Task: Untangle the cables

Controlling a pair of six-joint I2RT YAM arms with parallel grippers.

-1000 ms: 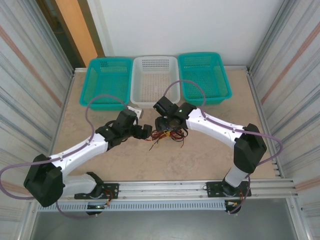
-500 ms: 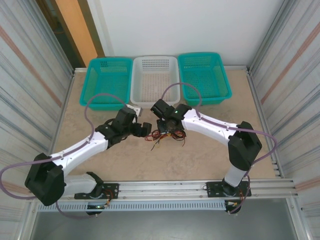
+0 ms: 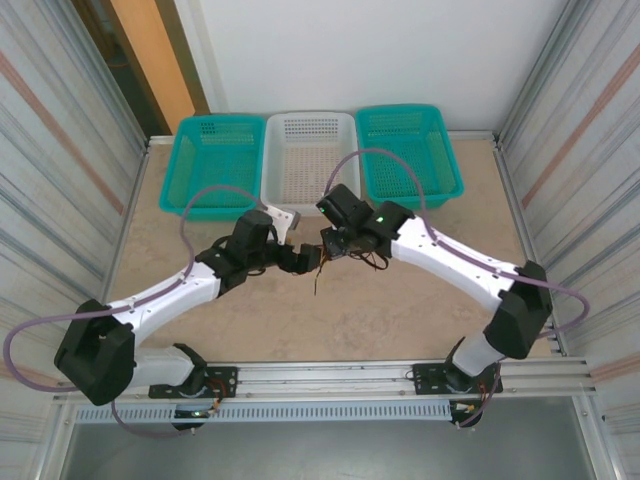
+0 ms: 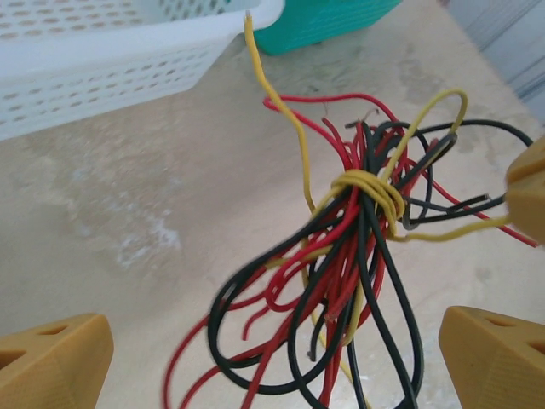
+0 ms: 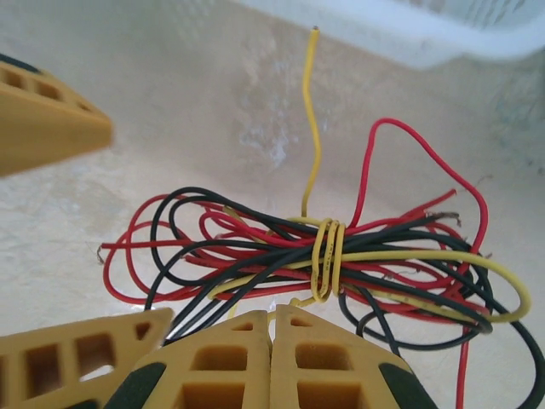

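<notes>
The cables (image 5: 255, 247), a red, black and yellow bundle cinched by a yellow wrap (image 5: 326, 256), hang just ahead of our right claw (image 5: 272, 317). It is pinched shut on just the yellow wire off the wrap, likely to present the knot. Our left claw (image 4: 272, 362) gapes empty, with the bundle between its fingers.

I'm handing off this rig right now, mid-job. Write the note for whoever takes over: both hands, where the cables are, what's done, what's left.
Left hand: open, the cables between its fingers, not gripped.
Right hand: shut, pinching just the yellow wire beside the cables' wrapped middle.
Cables: red, black and yellow in one bundle, in front of the white basket, apparently raised, one strand hanging toward the table.
Done: yellow wire grasped; nothing separated.
Left: unwind the yellow wire wound round the middle, then pull each wire free.
</notes>
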